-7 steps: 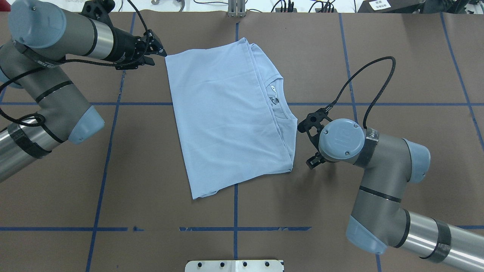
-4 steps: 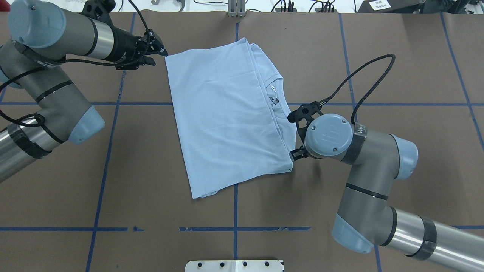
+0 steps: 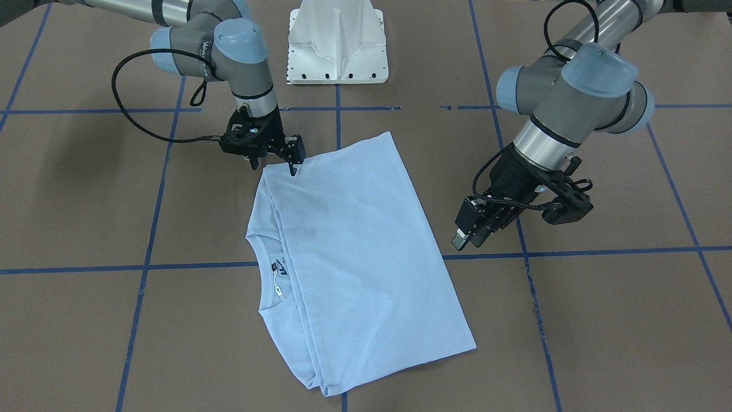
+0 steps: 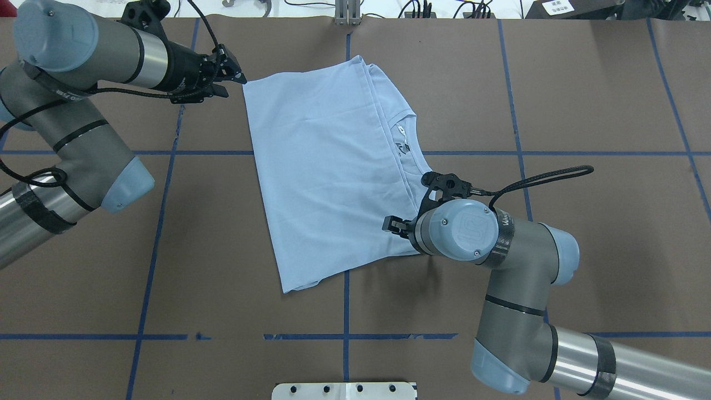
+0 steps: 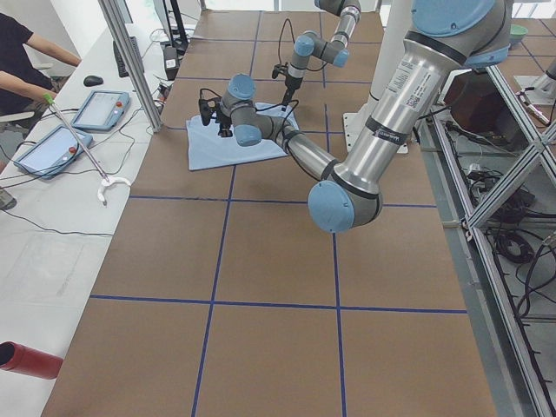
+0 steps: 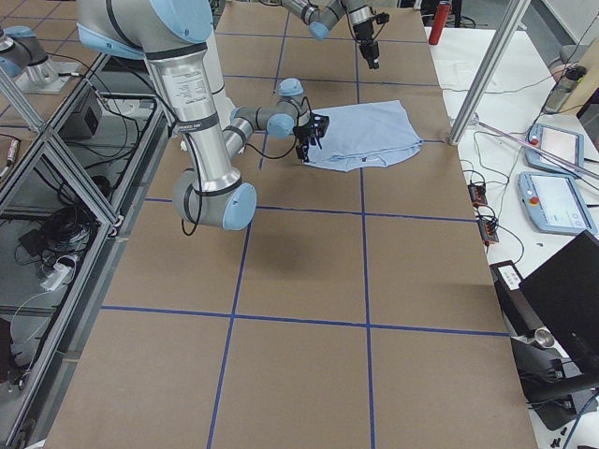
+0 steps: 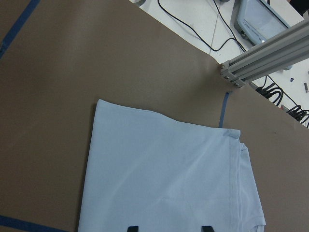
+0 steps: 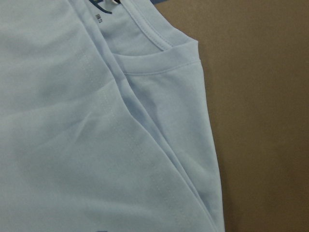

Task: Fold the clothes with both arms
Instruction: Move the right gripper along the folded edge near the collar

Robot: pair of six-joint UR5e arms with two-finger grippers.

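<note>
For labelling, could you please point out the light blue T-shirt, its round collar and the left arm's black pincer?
light blue T-shirt [image 4: 322, 183]: overhead view, top folded layer.
round collar [image 8: 159, 62]: right wrist view, ribbed band.
left arm's black pincer [image 4: 233, 85]: overhead view, between fingertips.

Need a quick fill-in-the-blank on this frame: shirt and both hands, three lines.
1. The T-shirt on the table is light ____.
2. The hand above the shirt's collar-side edge belongs to the ____ arm.
3. The left hand sits off the cloth by a far corner, its fingers ____ and holding nothing.

Missing words: blue; right; open
</note>
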